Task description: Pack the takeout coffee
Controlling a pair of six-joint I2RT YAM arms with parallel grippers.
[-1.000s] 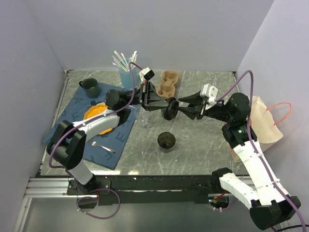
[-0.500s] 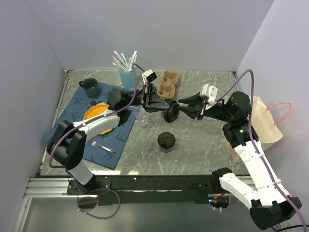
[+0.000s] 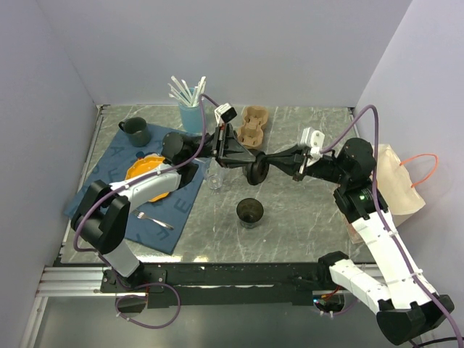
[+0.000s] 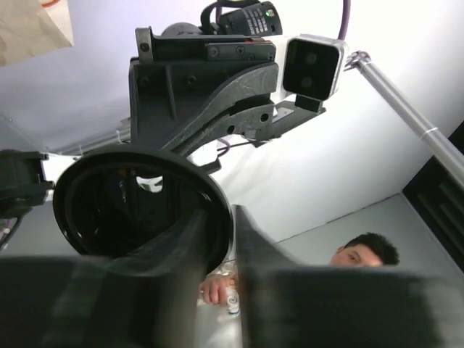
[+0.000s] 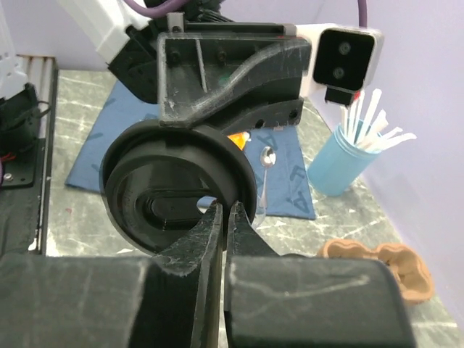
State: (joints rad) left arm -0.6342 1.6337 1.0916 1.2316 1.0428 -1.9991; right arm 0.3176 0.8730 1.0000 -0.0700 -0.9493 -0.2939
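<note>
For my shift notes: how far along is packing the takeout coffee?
Nothing packed yet: the cup stands open on the table. In hand: the lid, held in mid-air, right gripper pinching its rim, left gripper at it too. Remaining: lid the cup, then pack it.

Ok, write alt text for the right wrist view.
The right gripper pinches the near rim of a round black cup lid in mid-air, while the left gripper meets its opposite rim. Behind, on a marble table, are a blue placemat, a blue cup of white straws and a cardboard cup carrier.
</note>
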